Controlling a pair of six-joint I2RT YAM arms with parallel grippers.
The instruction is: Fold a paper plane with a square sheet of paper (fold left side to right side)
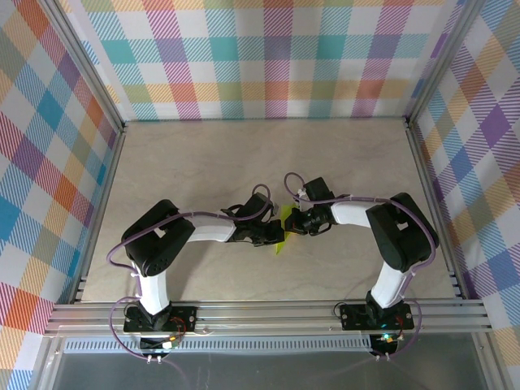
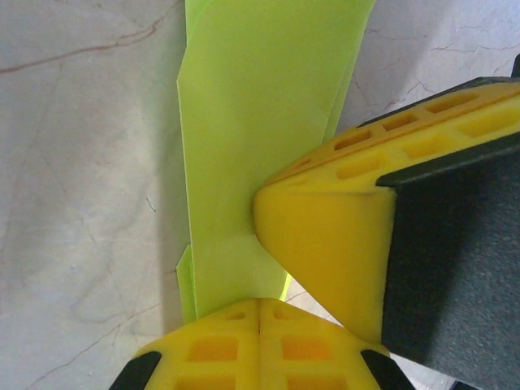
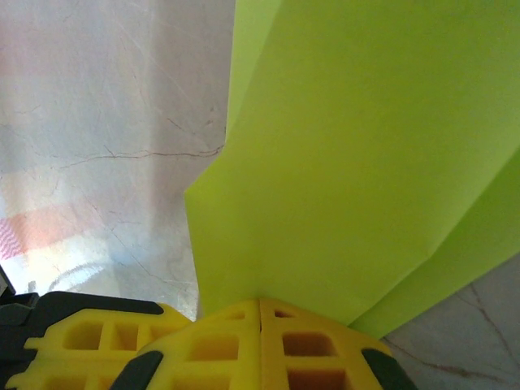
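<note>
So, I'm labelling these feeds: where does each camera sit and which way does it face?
Top external: above and behind the bases, facing down at the table; left arm and right arm meet over the folded lime paper.
Left wrist: on the left arm, facing the table past its shut left jaws; the right jaws intrude.
Right wrist: on the right arm, facing along the paper past its shut right jaws.
Shared: both wrist views show the paper pinched.

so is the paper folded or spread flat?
Folded: paper shows stacked layers with stepped edges in both wrist views, narrowed to a strip.
</note>
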